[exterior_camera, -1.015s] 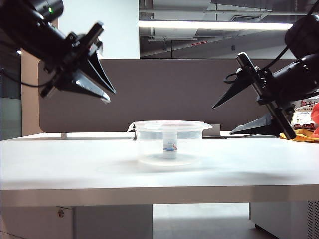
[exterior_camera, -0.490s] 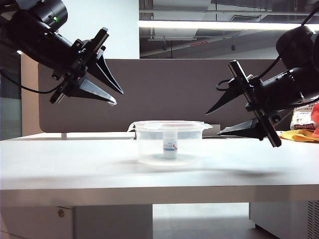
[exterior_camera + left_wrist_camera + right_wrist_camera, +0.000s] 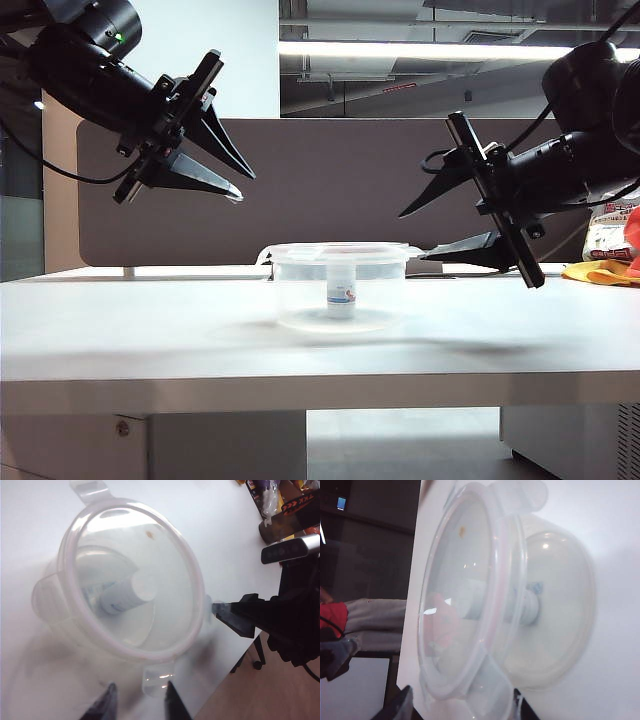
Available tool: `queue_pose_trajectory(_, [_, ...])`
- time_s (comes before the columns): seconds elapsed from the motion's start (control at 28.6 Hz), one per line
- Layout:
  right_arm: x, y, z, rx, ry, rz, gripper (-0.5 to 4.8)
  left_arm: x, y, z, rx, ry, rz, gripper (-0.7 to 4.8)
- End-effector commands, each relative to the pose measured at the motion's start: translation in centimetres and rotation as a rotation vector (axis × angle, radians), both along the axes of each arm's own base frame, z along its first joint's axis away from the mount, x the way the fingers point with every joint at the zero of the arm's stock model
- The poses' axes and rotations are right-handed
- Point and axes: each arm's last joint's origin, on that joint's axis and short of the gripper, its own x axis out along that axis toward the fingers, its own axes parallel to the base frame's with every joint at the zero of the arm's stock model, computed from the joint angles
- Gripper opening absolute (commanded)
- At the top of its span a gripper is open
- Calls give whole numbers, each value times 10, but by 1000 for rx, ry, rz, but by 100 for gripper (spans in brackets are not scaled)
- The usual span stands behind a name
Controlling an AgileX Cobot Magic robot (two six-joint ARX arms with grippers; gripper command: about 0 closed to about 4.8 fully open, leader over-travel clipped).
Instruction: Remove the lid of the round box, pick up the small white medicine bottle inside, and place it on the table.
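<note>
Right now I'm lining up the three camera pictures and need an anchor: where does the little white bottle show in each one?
Exterior view: the bottle stands upright in the middle of the clear tub, centre of the picture, between the two arms.
Left wrist view: seen through the lid, left of centre, white cap toward the camera.
Right wrist view: a blurred white shape behind the lid, right of centre.
Shared landmark: the lid's rim.

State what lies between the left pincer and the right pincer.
In the exterior view, the lidded round box sits on the table below the gap between the left pincer and right pincer.
</note>
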Motion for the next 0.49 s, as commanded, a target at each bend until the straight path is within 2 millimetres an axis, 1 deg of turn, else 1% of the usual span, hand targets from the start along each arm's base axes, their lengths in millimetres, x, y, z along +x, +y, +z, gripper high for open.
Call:
queue_pose_trajectory(0.04, [1, 3, 2, 1, -15, -7, 236, 0, 0, 4, -6, -10, -2, 126])
queue_pose_trajectory(0.11, [2, 3, 0, 1, -8, -6, 206, 0, 0, 3, -5, -7, -3, 126])
queue_pose_trajectory(0.39, [1, 7, -5, 2, 18, -5, 200, 0, 0, 3, -5, -6, -3, 126])
queue_pose_trajectory(0.42, [1, 7, -4, 2, 17, -5, 188, 0, 0, 3, -5, -6, -3, 126])
queue_pose_trajectory(0.46, [1, 7, -5, 2, 17, -5, 161, 0, 0, 3, -5, -6, -3, 126])
queue_pose_trajectory(0.49, [1, 7, -5, 2, 17, -5, 124, 0, 0, 3, -5, -6, -3, 126])
